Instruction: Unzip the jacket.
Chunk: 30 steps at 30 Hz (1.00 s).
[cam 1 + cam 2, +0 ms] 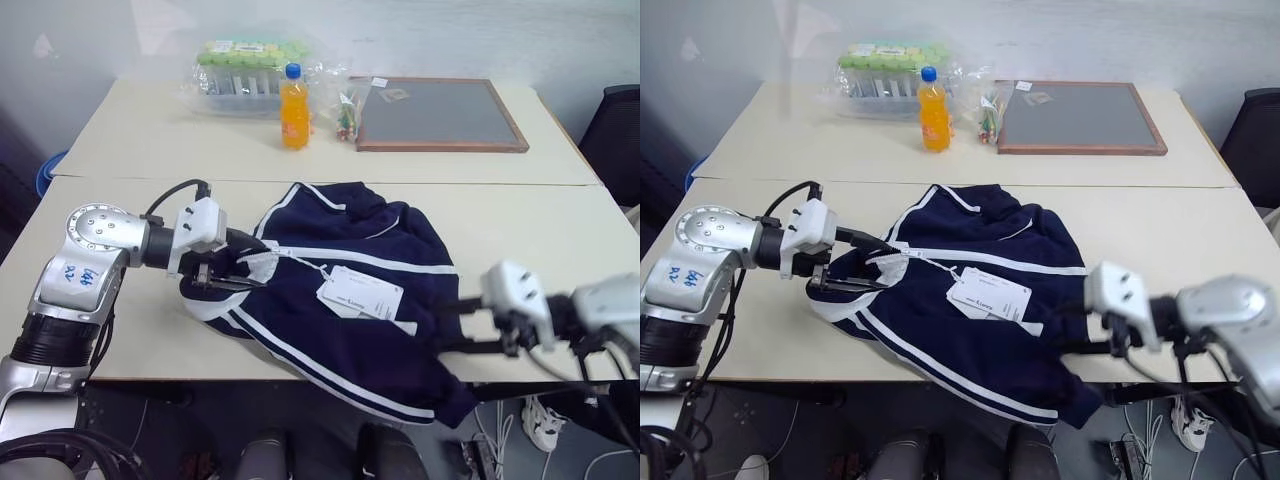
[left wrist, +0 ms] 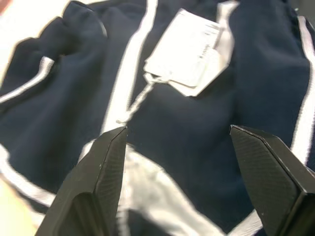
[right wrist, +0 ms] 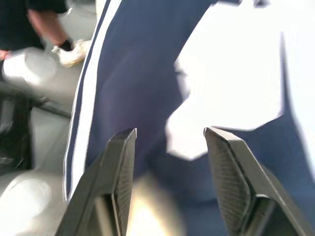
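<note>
The jacket [image 1: 350,300] lies spread on the near table [image 1: 120,330], navy with thin white stripes, its lower part hanging over the front edge; a white paper tag [image 1: 358,292] rests on its middle, beside the closed zip line. My left gripper [image 1: 222,272] is at the collar end, on the jacket's left side, fingers spread with the white collar lining between them; from my left wrist view the two black fingers [image 2: 98,177] stand well apart above the fabric, not pinching it. My right gripper [image 1: 462,325] hovers at the jacket's right edge near the table's front, fingers parted and nothing between them. On the far table stand an orange drink bottle [image 1: 293,107], a plastic-wrapped pack of bottles [image 1: 245,68] behind it, and a framed board [image 1: 438,114] lying flat
</note>
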Motion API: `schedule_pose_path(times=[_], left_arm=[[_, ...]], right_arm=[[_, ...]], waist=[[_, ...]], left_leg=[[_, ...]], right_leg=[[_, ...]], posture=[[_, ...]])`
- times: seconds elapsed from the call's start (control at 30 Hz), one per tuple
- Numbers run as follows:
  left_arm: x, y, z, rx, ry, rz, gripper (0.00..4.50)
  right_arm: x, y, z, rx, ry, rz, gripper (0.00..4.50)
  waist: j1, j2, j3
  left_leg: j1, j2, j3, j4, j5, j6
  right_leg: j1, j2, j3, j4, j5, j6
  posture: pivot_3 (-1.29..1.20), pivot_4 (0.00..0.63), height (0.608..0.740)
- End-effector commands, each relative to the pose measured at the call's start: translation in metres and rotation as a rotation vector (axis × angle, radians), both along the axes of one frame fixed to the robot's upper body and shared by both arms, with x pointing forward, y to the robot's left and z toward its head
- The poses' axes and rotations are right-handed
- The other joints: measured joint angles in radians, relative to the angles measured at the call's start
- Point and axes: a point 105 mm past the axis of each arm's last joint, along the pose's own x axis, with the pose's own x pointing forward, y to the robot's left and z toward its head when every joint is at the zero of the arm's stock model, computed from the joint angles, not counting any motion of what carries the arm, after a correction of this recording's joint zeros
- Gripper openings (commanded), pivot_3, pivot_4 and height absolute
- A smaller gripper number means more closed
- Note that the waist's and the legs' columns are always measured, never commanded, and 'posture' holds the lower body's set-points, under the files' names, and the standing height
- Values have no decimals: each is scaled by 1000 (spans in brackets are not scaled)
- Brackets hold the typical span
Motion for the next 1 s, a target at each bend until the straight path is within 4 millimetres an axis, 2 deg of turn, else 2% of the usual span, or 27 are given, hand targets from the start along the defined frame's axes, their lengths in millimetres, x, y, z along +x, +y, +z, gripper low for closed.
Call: schedule_pose_path(times=[0.03,0.1,0.2,0.37,0.47,0.53,0.7,0.8,0.9,1.0], left_arm=[[5,3,10,-7,-43,3,3480],[8,2,10,-7,-48,3,3480],[10,-2,9,-10,-51,-6,3480],[10,-7,7,-5,-45,-28,3480],[11,-9,7,-1,-41,-35,3480],[10,-9,5,5,-31,-43,3480],[8,-10,1,23,-21,-58,3480],[8,-12,0,28,-19,-68,3480],[8,-13,0,31,-19,-76,3480],[9,-14,-1,31,-20,-79,3480]], right_arm=[[7,14,14,33,-81,5,2337],[12,31,7,49,-115,7,2337],[25,54,-13,62,-177,-55,2337],[42,82,-39,94,-248,-172,2337],[40,93,-44,154,-217,-221,2337],[32,101,-52,176,-170,-221,2337],[18,103,-77,103,-187,-201,2337],[23,97,-84,47,-262,-234,2903],[27,98,-84,33,-336,-253,3905],[25,102,-83,46,-368,-241,3905]], waist=[[0,-1,0],[-1,-2,-1],[0,-2,-1],[-1,-2,-1],[-2,-2,-1],[-2,-2,-1],[-2,-2,-1],[-3,-2,-1],[-6,-2,-1],[-9,-2,-1]], left_leg=[[0,0,0,-1,0,0],[0,0,0,-1,0,-1],[-1,0,0,0,-1,-1],[-3,0,0,1,-1,-1],[-3,0,0,0,0,-1],[-3,0,0,0,0,-1],[-3,0,0,0,-1,-1],[-3,0,0,0,0,-1],[-2,0,0,0,0,-1],[-2,0,0,0,0,-1]], right_leg=[[0,0,0,0,0,0],[0,0,-1,0,0,0],[-1,0,-1,0,0,0],[-3,0,-1,1,0,0],[-3,0,-1,1,0,0],[-3,1,-1,1,0,0],[-3,1,-1,1,0,0],[-3,1,0,1,0,0],[-3,1,0,1,0,0],[-3,1,0,1,0,0]], posture=[[0,150,740],[0,150,740],[0,150,740],[0,150,740],[0,150,740],[0,150,740],[0,150,740],[0,150,740],[0,150,740],[0,150,740]])
